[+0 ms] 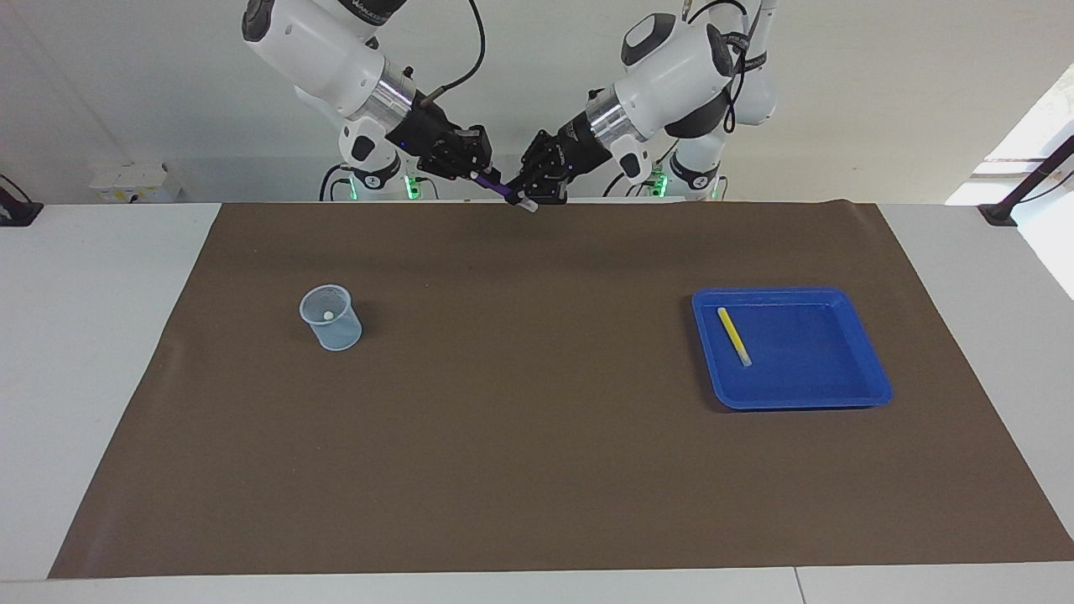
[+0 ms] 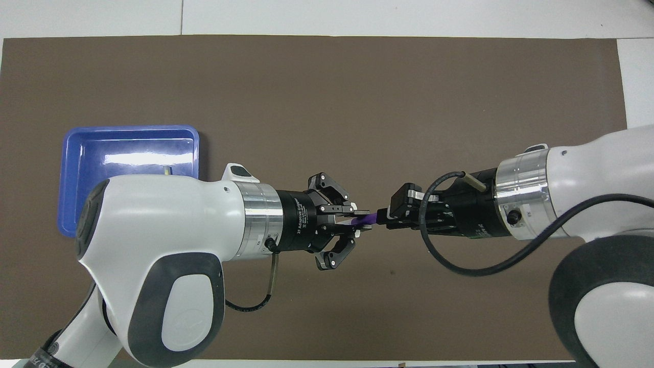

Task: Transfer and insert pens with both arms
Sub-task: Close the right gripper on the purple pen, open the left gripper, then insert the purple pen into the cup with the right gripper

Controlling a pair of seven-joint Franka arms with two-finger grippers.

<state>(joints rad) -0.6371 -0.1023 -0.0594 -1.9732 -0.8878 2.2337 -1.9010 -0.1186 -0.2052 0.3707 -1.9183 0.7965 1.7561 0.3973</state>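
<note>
both tools raised tip to tip, left tool (image 1: pixel 522 191) and right tool (image 1: pixel 480 172) clamped.

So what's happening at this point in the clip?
A handover in mid-air. The left gripper and the right gripper are both shut on the purple pen, one at each end, above the brown mat. A yellow pen lies in the blue tray toward the left arm's end. The clear cup stands toward the right arm's end with something small and pale inside.
</note>
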